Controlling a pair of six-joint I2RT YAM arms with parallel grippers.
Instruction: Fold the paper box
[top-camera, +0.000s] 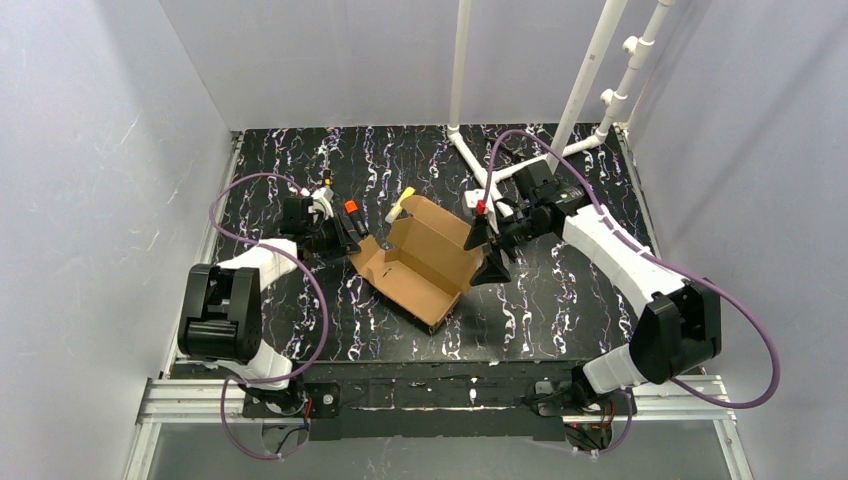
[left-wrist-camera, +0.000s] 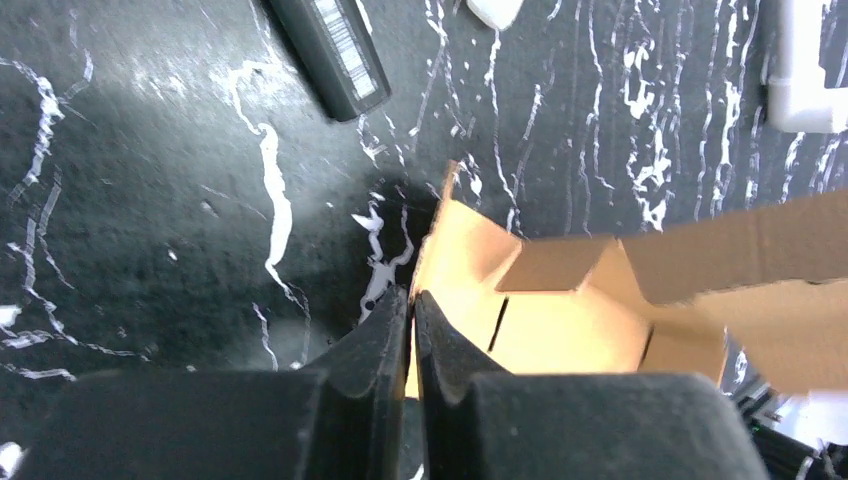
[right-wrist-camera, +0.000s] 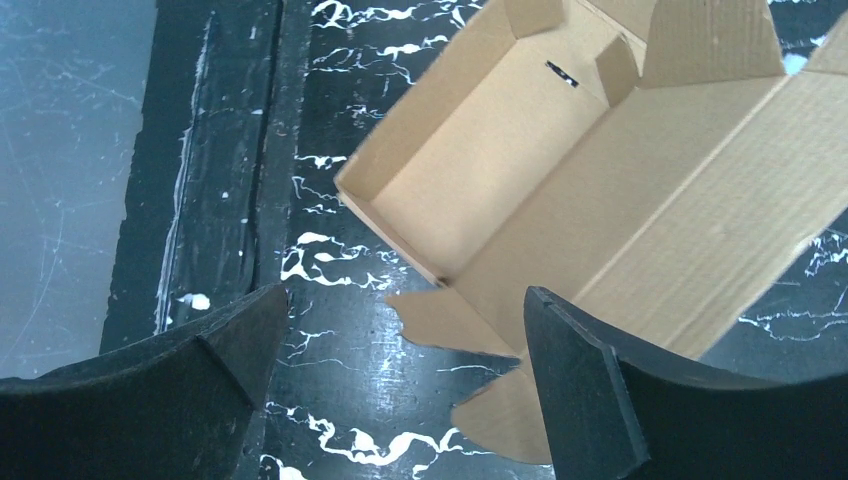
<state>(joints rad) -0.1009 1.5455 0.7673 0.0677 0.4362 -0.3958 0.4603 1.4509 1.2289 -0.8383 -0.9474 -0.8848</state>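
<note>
The black marbled table (top-camera: 560, 300) carries the paper box (top-camera: 425, 262) in its middle, lying between the two hands. It is a shallow brown tray, half formed, with one long panel (right-wrist-camera: 680, 180) leaning up on the right hand's side and small tabs loose at the ends.

The right gripper (right-wrist-camera: 405, 295) hangs with its jaws spread wide and holds nothing. The tray's near corner sits just ahead of its tips, and the long panel runs off past its right finger.

The left gripper (left-wrist-camera: 411, 318) shows its jaws almost together with a sliver of cardboard in the slit. I judge that it is pinching the box's end flap (left-wrist-camera: 470, 255) right at the edge.

That bite looks thin to me. To fold well, the left hand should swing the flap about its crease rather than tug it, since a box this light would likely slide across the table. The right hand would do best to steady the long panel from outside before the flap turns, so the walls meet square.

A dark pen-like stick (left-wrist-camera: 330, 50) lies well beyond the left fingertips, far enough not to interfere.
</note>
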